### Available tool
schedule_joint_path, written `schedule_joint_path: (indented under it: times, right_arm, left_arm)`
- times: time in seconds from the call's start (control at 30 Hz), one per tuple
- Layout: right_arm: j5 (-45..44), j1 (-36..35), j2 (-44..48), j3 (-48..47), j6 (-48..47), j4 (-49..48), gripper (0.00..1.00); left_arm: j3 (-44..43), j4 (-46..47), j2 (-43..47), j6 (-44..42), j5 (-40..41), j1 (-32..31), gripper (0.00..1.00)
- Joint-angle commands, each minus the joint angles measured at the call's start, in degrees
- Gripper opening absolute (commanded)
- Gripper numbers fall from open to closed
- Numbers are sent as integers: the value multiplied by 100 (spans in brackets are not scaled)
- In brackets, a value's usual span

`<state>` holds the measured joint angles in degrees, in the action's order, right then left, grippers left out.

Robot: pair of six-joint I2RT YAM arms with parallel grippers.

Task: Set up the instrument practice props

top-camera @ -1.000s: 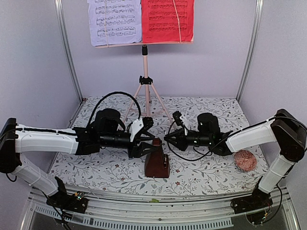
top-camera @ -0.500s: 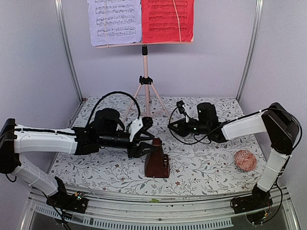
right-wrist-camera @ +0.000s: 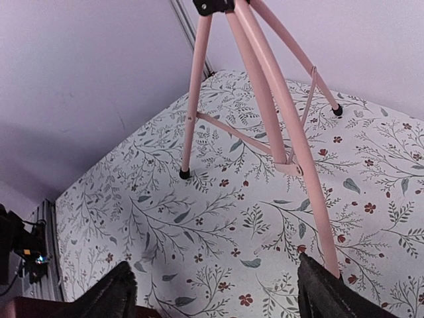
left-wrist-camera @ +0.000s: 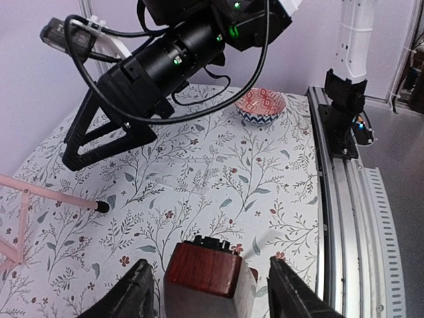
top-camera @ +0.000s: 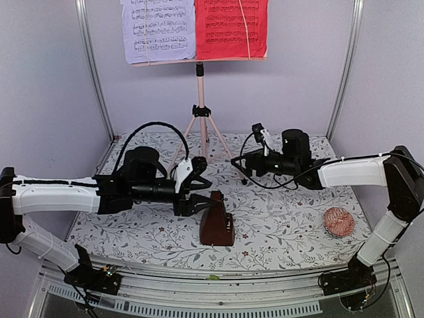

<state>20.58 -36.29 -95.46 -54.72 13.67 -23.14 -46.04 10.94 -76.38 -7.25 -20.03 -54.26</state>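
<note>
Floral-cloth bench [top-camera: 285, 199] beneath all of it. At back centre, pink tripod music stand [top-camera: 200, 93], upright, legs spread on the cloth. Up on its pink desk [top-camera: 199, 59], lilac sheet [top-camera: 158, 30] on the left and red sheet [top-camera: 232, 26] on the right, side by side, edges touching, printed music facing forward.

Left hand [top-camera: 200, 195] low over mid bench, reaching in from the left. Fingers [left-wrist-camera: 136, 295] parted to middling width either side of the metronome's top, a thin gap showing on each side in the wrist view, nothing gripped.

Right hand [top-camera: 237, 164] reaching in from the right, hanging above the bench just in front of the tripod legs. Spread wide, empty. One pink leg [right-wrist-camera: 291, 152] running down just beside one finger; cannot tell if touching.

Dark brown pyramid metronome [top-camera: 216, 225] standing on the bench at front centre, before the stand, well apart from it.

Small red-and-white patterned bowl [top-camera: 338, 222] on the bench at front right, near the right arm's base, well apart from everything else.
</note>
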Motion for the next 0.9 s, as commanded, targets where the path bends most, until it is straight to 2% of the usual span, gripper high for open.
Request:
schedule_joint_path:
  times: [0.0, 0.17, 0.23, 0.27, 0.4, 0.53, 0.73, 0.87]
  right_arm:
    - [-356, 35, 610, 168, -70, 76, 99]
    - [-808, 67, 1234, 478, -104, 198, 99]
    - [-1025, 85, 1511, 629, -114, 256, 99]
    - [-1135, 95, 1632, 701, -125, 301, 99]
    - [-1609, 191, 2110, 797, -245, 806, 99]
    - [-2162, 419, 2670, 1179, -262, 916, 99]
    - [-2983, 1189, 3353, 1811, -354, 975, 99]
    - [-3282, 1847, 3740, 2462, -725, 406, 99]
  left_arm:
    - [-70, 306, 273, 124, -19, -63, 62]
    - [110, 646, 651, 289, 204, -35, 75]
    - [189, 763, 817, 342, 301, 4, 94]
    - [218, 809, 899, 371, 351, 30, 96]
    - [374, 982, 1176, 517, 690, 151, 96]
    - [538, 1015, 1380, 748, 1216, 340, 96]
    - [752, 939, 1709, 1500, 1827, 891, 96]
    - [867, 665, 1900, 2052, 2182, 1457, 96]
